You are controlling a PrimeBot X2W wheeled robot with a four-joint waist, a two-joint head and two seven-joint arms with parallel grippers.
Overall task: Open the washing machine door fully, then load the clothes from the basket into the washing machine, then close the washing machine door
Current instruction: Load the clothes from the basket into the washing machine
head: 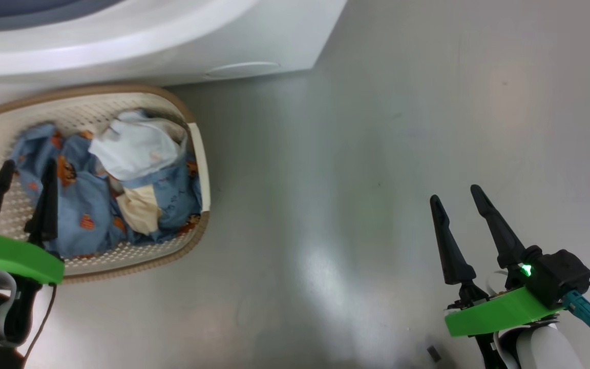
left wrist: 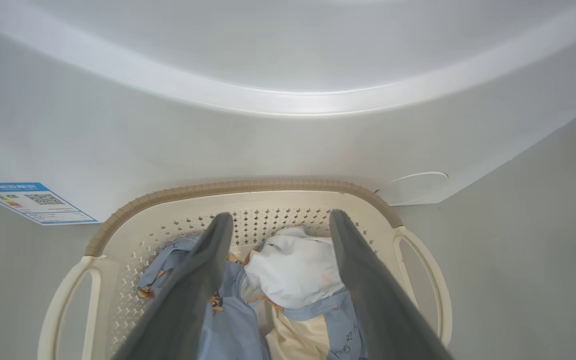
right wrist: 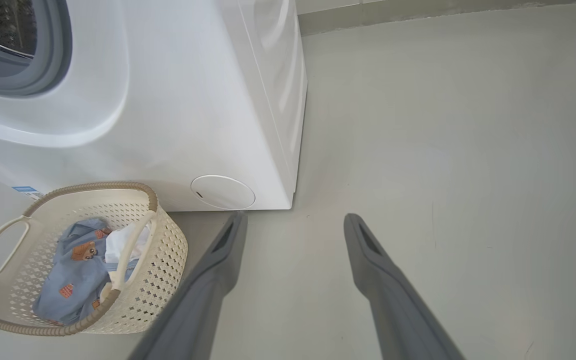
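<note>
The step in hand is judged to be the loading of the clothes, at the first pick from the basket. The basket stands on the floor at the left, just beside the near face of the machine, and the clothes lie heaped inside it, a pale piece on top of the blue fabric. In the right wrist view the grey gasket of the machine is seen uncovered, so the door is judged to be already swung open; how far it has been opened cannot be told. The left gripper is held over the basket with its jaws spread wide and nothing between them but air and the heap below. In the left wrist view the two fingers are seen to either side of the pale piece. Whether the tips touch the fabric cannot be told. The right gripper is held over bare floor at the right, well apart from the basket, its jaws also wide open and holding nothing. For the next move, the left gripper is to be lowered into the heap, the jaws closed on a gathered fold, and the load lifted clear of the rim before it is carried to the drum. Trailing fabric is likely to catch on the rim.
</note>
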